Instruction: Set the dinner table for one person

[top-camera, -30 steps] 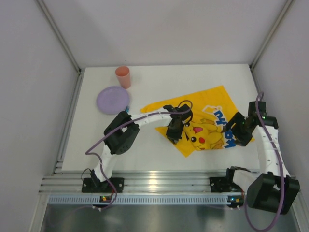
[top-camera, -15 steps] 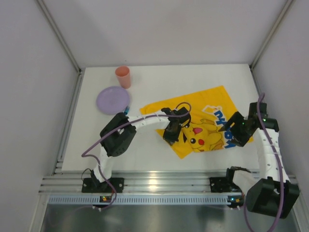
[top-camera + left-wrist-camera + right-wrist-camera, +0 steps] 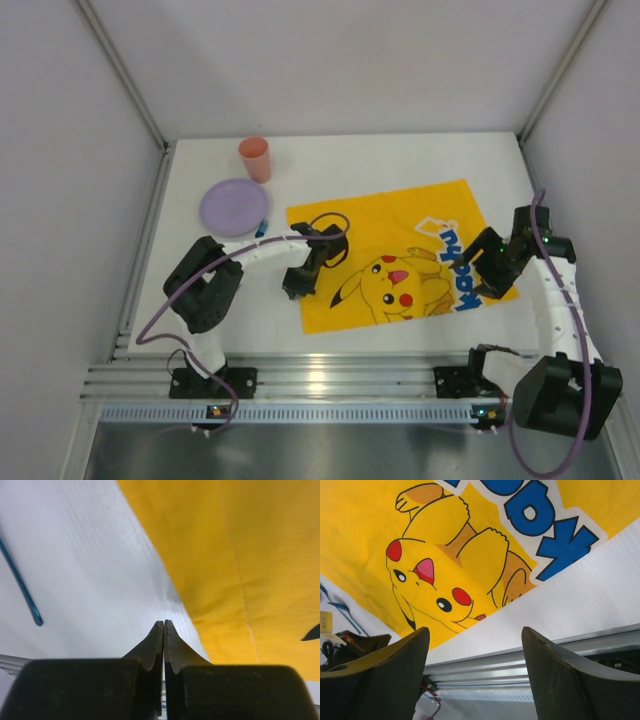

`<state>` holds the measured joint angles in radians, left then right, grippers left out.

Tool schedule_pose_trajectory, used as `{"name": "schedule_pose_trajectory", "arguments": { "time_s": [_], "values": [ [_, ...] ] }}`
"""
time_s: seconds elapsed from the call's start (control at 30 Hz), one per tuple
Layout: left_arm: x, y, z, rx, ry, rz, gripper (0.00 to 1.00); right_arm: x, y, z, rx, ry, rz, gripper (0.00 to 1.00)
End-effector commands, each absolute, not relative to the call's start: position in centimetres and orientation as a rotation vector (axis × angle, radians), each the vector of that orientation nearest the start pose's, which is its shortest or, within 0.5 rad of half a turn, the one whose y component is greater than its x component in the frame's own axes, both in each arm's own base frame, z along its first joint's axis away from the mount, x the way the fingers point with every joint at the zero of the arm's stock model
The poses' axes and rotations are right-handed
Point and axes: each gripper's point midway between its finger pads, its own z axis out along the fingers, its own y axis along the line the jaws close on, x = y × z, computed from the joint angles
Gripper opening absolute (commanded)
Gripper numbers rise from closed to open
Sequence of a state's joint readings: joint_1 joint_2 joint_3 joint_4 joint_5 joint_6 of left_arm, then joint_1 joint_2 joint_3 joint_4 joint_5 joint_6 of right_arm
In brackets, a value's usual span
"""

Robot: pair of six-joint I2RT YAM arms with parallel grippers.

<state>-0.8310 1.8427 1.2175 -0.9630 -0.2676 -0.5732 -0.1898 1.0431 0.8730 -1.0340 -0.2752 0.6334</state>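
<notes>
One left hand [image 3: 163, 622], pinched closed, low over dinner table [image 3: 90, 555]

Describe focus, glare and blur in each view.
Top external: even light, soft shadows, bright glare patches on the ribbed aluminium rail. Left wrist: the shut left end effector is a dark, blurred foreground mass, while the yellow Pikachu-printed cloth shows its stitching clearly. Right wrist: the open right end effector is a soft-edged silhouette; the print is crisp.
</notes>
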Motion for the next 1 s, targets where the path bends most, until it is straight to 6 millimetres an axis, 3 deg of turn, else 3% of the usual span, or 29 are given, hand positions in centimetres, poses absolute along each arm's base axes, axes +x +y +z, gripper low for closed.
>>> {"name": "schedule_pose_trajectory", "arguments": {
  "time_s": [0.0,0.23,0.33,0.4,0.5,0.53,0.7,0.73,0.97],
  "values": [
    [21.0,-16.7,4.5,0.408,2.872,0.453,0.00,23.0,3.2,15.0,1.003,2.525,0.497,0.75],
    [20.7,-14.2,4.6,0.423,2.847,0.597,0.00,24.8,4.2,14.7,0.977,2.553,0.506,0.74],
    [20.8,-15.6,5.5,0.381,2.864,0.476,0.00,25.5,5.0,14.7,0.938,2.567,0.512,0.74],
    [21.7,-18.3,7.3,0.339,2.835,0.263,0.36,26.0,5.5,14.8,0.906,2.581,0.509,0.75],
    [22.1,-20.7,9.3,0.279,2.809,0.075,0.69,26.6,5.8,15.1,0.886,2.585,0.501,0.75],
    [22.1,-20.9,9.4,0.270,2.809,0.058,0.73,26.7,5.9,15.1,0.884,2.582,0.503,0.75],
    [20.7,-21.0,7.1,0.241,2.864,0.018,0.73,27.1,5.9,15.2,0.873,2.589,0.495,0.75],
    [21.0,-21.8,6.7,0.232,2.853,-0.037,0.73,27.0,5.9,15.2,0.867,2.593,0.490,0.75],
    [20.3,-22.6,4.1,0.219,2.887,-0.103,0.65,26.8,5.5,14.8,0.850,2.616,0.454,0.75]
  ]
}}
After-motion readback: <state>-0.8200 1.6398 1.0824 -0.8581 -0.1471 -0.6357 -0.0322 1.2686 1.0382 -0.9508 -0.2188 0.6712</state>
